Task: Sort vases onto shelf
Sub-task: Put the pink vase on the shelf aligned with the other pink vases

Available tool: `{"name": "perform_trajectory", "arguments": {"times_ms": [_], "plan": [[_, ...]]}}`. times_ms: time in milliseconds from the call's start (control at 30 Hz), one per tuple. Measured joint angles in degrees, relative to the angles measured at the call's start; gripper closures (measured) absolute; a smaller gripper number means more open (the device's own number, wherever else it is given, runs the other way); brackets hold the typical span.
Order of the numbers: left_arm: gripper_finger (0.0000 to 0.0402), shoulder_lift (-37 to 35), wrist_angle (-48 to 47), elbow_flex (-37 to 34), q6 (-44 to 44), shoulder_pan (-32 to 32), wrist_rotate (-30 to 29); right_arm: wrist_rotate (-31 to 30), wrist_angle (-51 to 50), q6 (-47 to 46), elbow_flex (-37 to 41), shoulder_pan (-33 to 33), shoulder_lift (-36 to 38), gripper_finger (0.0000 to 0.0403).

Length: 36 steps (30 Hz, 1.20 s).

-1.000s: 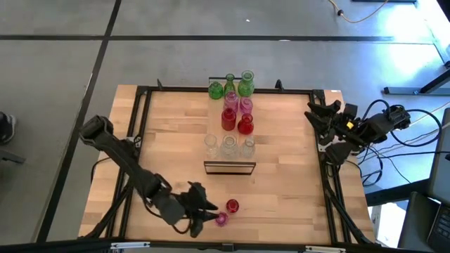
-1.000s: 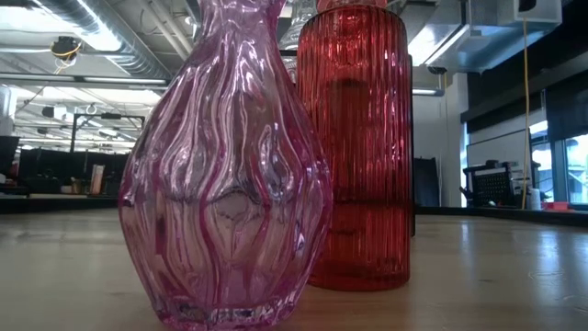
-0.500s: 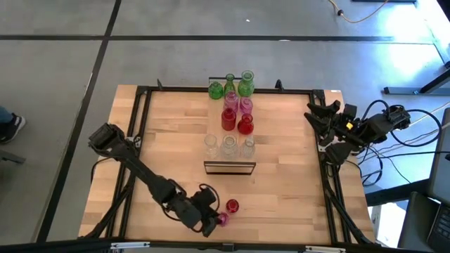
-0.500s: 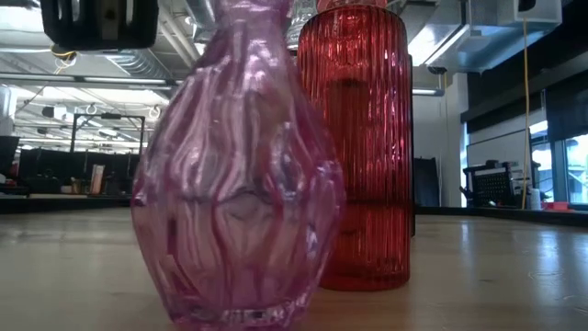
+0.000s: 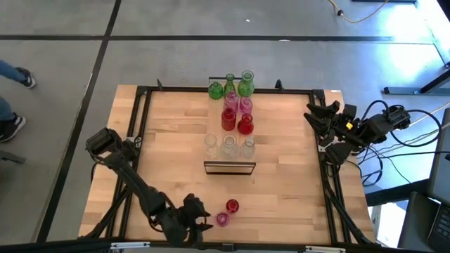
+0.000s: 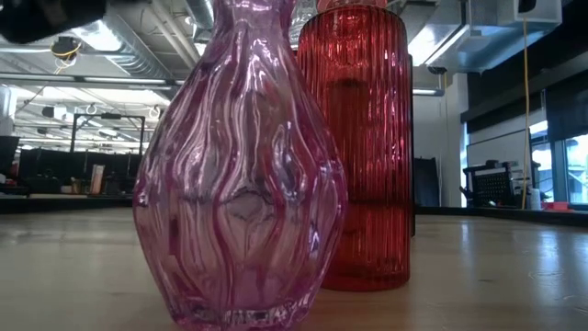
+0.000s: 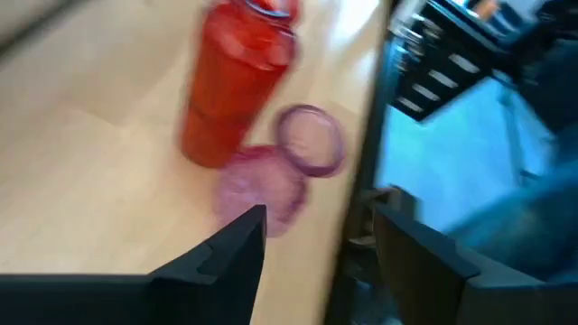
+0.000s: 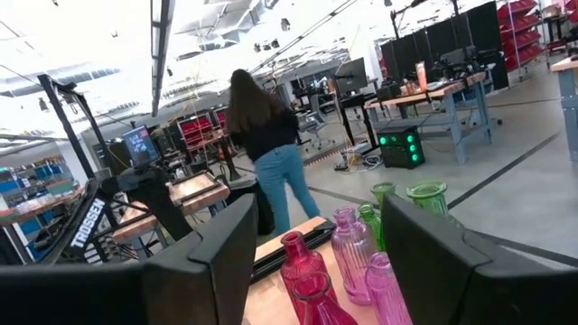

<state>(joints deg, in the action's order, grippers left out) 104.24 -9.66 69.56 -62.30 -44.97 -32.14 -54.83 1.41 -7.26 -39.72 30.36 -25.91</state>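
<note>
A pink vase and a ribbed red vase stand upright on their bases close to the table's near edge. In the low view the pink vase is in front of the red vase. My left gripper is open just left of the pink vase, fingers apart and short of it. Several green, pink, red and clear vases stand in rows behind the shelf's dark-framed end. My right gripper waits open at the table's right edge.
The table's near edge runs in front of the two vases. Bare wood lies on both sides of the shelf. A person stands in the room beyond the table, and a person's feet show on the floor at the left.
My left gripper has sunk and drawn back from the pink vase toward the table's left and near edge. The pink vase has shifted slightly and stands upright on the table.
</note>
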Motion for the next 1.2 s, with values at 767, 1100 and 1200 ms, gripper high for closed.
{"name": "perform_trajectory", "arguments": {"times_ms": [767,1100,1200], "plan": [[0.0174,12.4,17.12,-0.07,10.01,2.68,-5.43,-0.46,-19.72,-6.43,-12.72,0.0,-0.15,0.0185],[0.0175,12.83,23.17,-0.07,10.39,4.57,-8.7,-0.65,-29.05,-13.63,-14.78,0.01,-0.17,0.0185],[0.0175,12.82,24.45,-0.07,10.4,5.22,-8.74,-0.64,-31.61,-16.64,-14.78,-0.01,-0.2,0.0185]]}}
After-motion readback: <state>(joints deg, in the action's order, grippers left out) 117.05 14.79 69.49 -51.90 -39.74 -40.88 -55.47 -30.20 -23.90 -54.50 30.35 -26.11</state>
